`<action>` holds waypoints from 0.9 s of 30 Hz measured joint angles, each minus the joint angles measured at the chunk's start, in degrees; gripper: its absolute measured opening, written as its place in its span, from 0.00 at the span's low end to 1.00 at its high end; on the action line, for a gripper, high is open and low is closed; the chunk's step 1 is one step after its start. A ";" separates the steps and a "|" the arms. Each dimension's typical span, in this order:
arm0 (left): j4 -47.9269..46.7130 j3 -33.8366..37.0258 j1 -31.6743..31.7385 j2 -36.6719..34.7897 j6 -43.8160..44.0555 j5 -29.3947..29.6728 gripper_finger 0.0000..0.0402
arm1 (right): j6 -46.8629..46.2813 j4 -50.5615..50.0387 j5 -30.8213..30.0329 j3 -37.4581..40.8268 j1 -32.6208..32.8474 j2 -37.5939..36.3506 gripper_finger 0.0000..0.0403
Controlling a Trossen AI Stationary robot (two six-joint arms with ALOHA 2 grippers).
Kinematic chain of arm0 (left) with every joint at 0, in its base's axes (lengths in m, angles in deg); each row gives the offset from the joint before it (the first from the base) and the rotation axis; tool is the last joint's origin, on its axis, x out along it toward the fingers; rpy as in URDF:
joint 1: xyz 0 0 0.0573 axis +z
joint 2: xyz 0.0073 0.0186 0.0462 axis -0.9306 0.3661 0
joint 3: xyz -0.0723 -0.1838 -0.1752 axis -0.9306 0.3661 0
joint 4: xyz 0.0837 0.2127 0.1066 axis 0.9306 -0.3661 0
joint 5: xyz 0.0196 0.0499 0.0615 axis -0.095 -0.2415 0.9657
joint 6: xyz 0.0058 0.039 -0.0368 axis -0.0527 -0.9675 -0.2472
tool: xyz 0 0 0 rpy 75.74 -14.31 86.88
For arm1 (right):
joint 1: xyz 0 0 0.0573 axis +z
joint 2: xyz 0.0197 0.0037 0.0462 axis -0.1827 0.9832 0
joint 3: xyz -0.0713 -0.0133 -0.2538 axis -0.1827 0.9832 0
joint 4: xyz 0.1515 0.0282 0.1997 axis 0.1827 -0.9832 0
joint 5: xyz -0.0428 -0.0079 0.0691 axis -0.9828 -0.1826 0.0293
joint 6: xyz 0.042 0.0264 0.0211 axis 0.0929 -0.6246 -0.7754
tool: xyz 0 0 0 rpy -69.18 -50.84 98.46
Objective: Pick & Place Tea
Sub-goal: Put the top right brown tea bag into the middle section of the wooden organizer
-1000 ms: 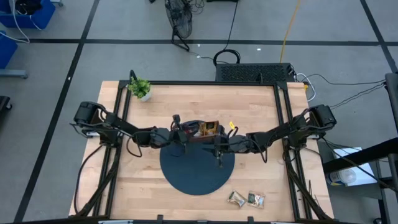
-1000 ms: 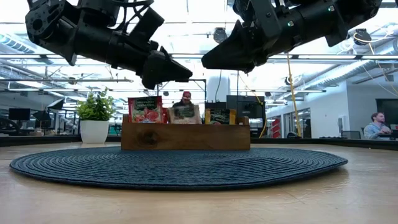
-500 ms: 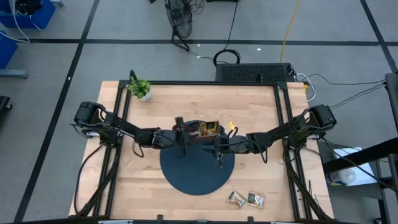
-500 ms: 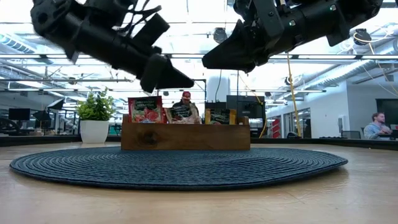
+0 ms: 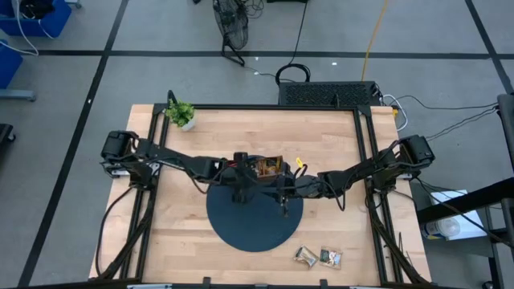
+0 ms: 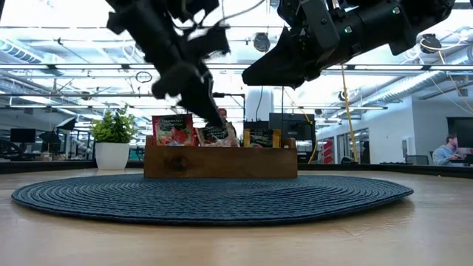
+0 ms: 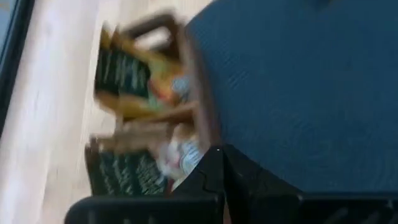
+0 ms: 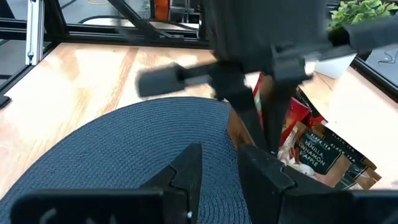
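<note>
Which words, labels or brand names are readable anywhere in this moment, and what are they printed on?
"BLACK TEA" and "VANILLA CINNAMON" plus a third, less clear line: on the dark green sachet in the tray, right wrist view.
Red sachet: print too small to read.
Sachets in the left wrist view: print blurred, unreadable.
Two loose sachets on the table: too small to read.

Round dark-blue woven mat (image 5: 255, 221) laid on wooden table (image 5: 337, 140), beneath both jaw pairs. Brown wooden tray (image 6: 220, 161) seen at mat's far edge, under jaws. Potted plant (image 5: 181, 114) stood at table corner, well apart from jaws. Seated person (image 6: 446, 149) seen in room behind.
</note>
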 joint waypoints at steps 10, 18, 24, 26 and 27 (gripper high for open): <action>1.79 1.14 3.56 0.19 1.85 -4.04 0.00 | -0.01 -0.42 0.01 -0.02 0.00 0.00 0.22; 4.27 1.13 3.51 4.46 1.65 -5.41 0.00 | 0.14 -0.33 0.02 -0.01 0.00 0.00 0.22; 6.02 0.87 3.76 6.49 1.96 -5.28 0.00 | 0.02 -0.47 0.18 0.00 0.02 0.00 0.22; 5.51 0.87 3.62 5.88 1.78 -5.41 0.00 | 0.02 -0.65 0.21 0.00 0.02 0.00 0.22; 4.79 0.87 3.46 5.21 1.77 -5.48 0.00 | 0.00 -0.59 0.22 0.00 0.02 0.00 0.22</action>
